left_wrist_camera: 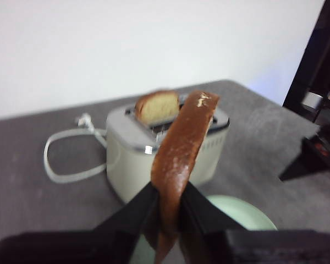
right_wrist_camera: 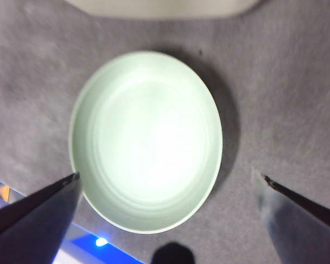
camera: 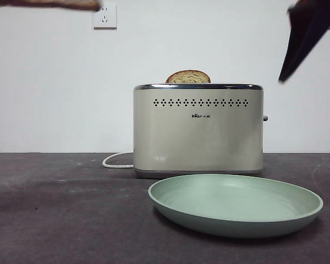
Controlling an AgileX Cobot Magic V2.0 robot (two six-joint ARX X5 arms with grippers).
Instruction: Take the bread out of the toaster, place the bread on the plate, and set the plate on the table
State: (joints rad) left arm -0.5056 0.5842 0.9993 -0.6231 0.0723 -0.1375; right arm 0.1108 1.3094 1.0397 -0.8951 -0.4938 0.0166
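My left gripper (left_wrist_camera: 168, 212) is shut on the bread (left_wrist_camera: 181, 148), a brown-crusted slice seen edge-on and held high above the toaster (left_wrist_camera: 126, 159). In the front view the bread (camera: 55, 4) shows only as a brown strip at the top left edge. The cream toaster (camera: 198, 129) stands on the table (camera: 60, 209) with another slice (camera: 188, 77) poking its domed top out of a slot. The mint-green plate (camera: 231, 223) lies empty in front of the toaster. My right gripper (right_wrist_camera: 170, 177) is open, high above the plate (right_wrist_camera: 146, 140); it shows dark at the front view's top right (camera: 305, 38).
A white cord (camera: 116, 161) loops on the table left of the toaster. A wall socket (camera: 105, 16) sits high on the white wall behind. The table's front edge shows in the right wrist view, near the plate.
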